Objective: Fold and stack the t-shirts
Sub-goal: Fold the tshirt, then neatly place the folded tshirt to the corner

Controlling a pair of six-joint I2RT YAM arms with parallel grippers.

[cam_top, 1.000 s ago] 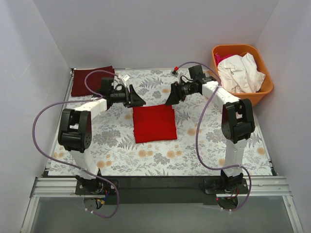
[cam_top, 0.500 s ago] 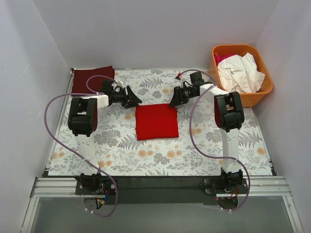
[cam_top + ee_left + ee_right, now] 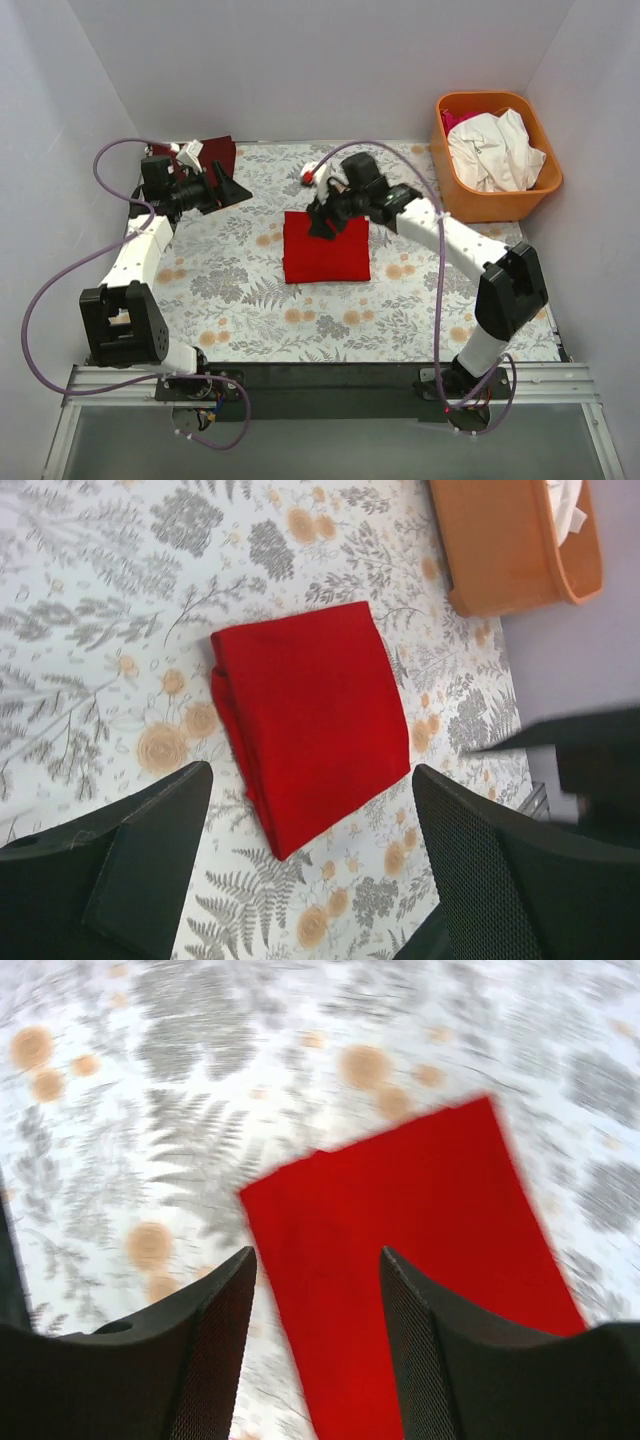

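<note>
Top external view: the folded red t-shirt [image 3: 326, 246] lies flat near the middle of the bench [image 3: 250, 300], a little toward the far edge. The right gripper [image 3: 322, 222] hovers over its far left corner. The left gripper [image 3: 232, 187] hangs by the bench's far left corner, next to a folded dark red shirt [image 3: 222, 150], probably the stack. An orange basket [image 3: 490, 98] holding a white garment [image 3: 495, 150] sits at the far right corner, and plain walls close in on three sides.

Left wrist view: the left gripper [image 3: 310, 775] is spread wide with nothing between its fingers. One edge of the red t-shirt [image 3: 310, 720] shows layered folds. It looks soft, light and limp, so lifted by one corner it would likely sag open — better to pinch through all the layers at that edge.

Right wrist view: blurred, but the right gripper [image 3: 318, 1260] is parted and empty above a corner of the red t-shirt [image 3: 420, 1230]. The floral covering may drag on sliding cloth.
</note>
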